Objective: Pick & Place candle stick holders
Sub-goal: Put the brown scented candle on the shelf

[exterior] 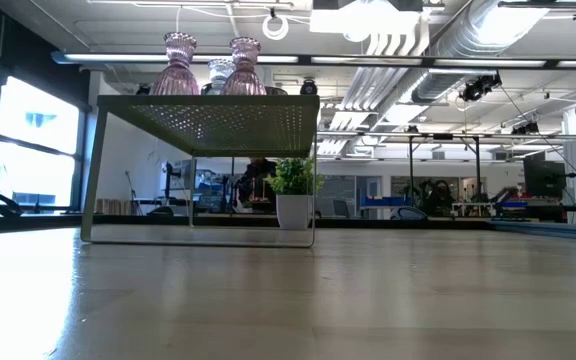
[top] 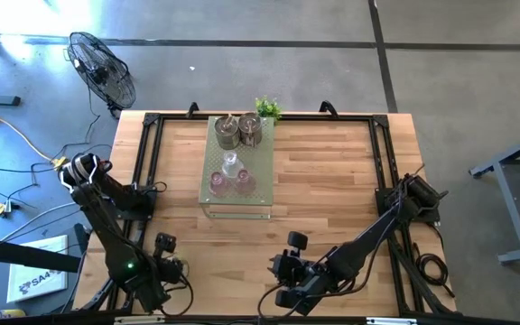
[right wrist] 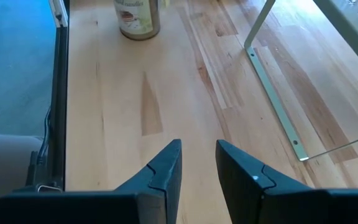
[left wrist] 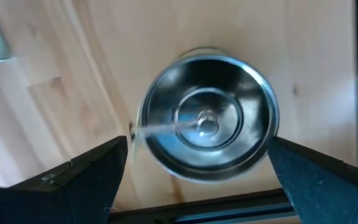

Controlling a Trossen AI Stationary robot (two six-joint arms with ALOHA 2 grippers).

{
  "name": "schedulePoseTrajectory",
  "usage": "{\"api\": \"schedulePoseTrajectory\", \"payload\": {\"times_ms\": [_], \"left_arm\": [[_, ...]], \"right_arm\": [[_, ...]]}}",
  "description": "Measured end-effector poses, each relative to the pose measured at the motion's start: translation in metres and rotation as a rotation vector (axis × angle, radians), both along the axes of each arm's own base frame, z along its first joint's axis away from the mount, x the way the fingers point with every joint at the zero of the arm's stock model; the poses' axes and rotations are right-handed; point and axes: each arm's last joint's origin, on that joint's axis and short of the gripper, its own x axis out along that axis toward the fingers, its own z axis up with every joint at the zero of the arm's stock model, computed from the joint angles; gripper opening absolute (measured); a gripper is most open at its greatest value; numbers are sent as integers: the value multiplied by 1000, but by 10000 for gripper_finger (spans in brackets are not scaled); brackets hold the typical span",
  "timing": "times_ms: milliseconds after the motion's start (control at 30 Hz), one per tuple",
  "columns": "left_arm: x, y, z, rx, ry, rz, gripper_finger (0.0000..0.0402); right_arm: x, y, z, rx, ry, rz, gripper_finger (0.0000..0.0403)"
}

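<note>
on the left, near the table's front edge, the left gripper (top: pixel 164 257) hangs over a metal candle stick holder (left wrist: pixel 207 121). its wrist camera looks straight down into the holder's round mouth, so the holder stands upright, long axis vertical, opening toward the claw. the fingers are spread wide, one on each side of the rim, touching nothing. this holder lies directly below the left claw, so the left arm is clearly the nearer one; my guess is a straight descent and a squeeze would take it.

moving right, the pale green perforated shelf (top: pixel 262 206) stands mid-table toward the far edge. on it are two more metal holders (top: pixel 239 130) at the back, a clear glass holder (top: pixel 231 163), then two pink glass holders (top: pixel 231 185) at the front, all upright. a small plant (top: pixel 267 107) sits behind the shelf.

further right, the right gripper (right wrist: pixel 197 163) waits well above the table near the front edge, its fingers nearly together with a narrow gap, holding nothing.
</note>
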Motion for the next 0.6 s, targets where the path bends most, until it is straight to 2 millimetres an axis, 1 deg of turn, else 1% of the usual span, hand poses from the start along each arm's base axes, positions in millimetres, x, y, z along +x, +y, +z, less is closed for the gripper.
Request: {"api": "schedulePoseTrajectory", "payload": {"times_ms": [133,600], "left_arm": [[1,-3,0,-39,9,-11,383],[0,-3,0,-43,19,-14,383]], "right_arm": [[0,0,0,5,-1,-4,94],[0,0,0,9,-2,-8,94]]}}
